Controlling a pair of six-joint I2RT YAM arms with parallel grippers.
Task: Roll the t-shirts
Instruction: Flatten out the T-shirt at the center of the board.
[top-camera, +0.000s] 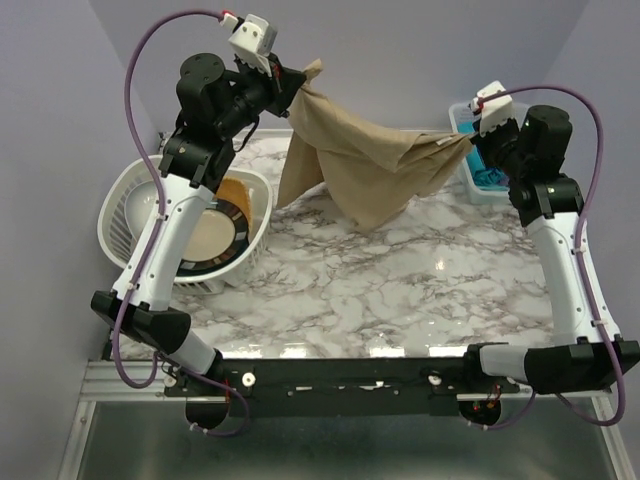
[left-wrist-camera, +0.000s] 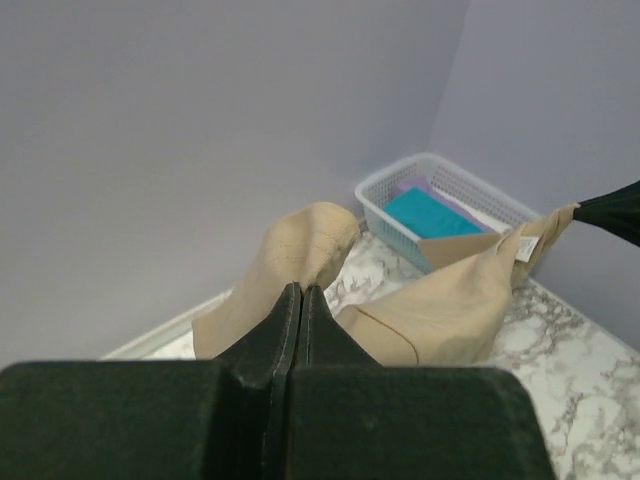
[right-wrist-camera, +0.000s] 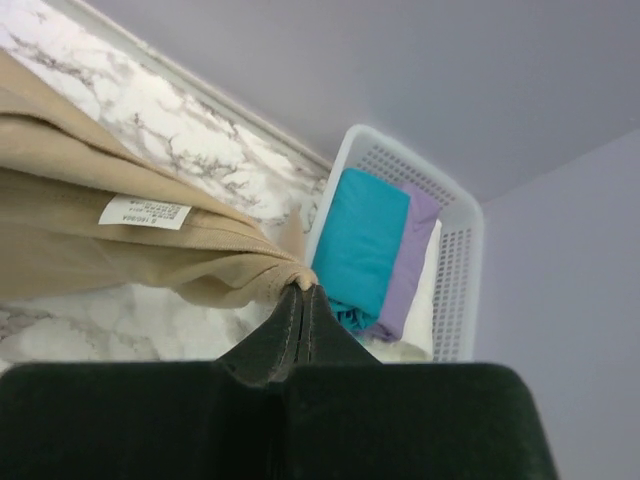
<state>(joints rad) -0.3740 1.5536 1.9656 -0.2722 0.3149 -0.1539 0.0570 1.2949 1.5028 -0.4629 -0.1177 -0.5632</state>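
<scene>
A large beige t-shirt (top-camera: 360, 165) hangs stretched between my two grippers above the far part of the marble table (top-camera: 400, 290). My left gripper (top-camera: 300, 82) is shut on its left corner, held high. My right gripper (top-camera: 470, 140) is shut on its right corner, near the collar label (right-wrist-camera: 145, 212). The shirt's middle sags in the air. It also shows in the left wrist view (left-wrist-camera: 440, 300) and in the right wrist view (right-wrist-camera: 120, 250). Teal (right-wrist-camera: 365, 240), lilac (right-wrist-camera: 410, 255) and white (right-wrist-camera: 425, 275) rolled t-shirts lie in a white basket (right-wrist-camera: 460, 250) at the far right.
A round white laundry basket (top-camera: 125, 215) at the left holds a dark-rimmed patterned plate (top-camera: 215, 240) and a golden-brown woven piece (top-camera: 232, 188). The small basket of rolled shirts (top-camera: 480, 175) stands right behind my right gripper. Lilac walls close in the back and sides.
</scene>
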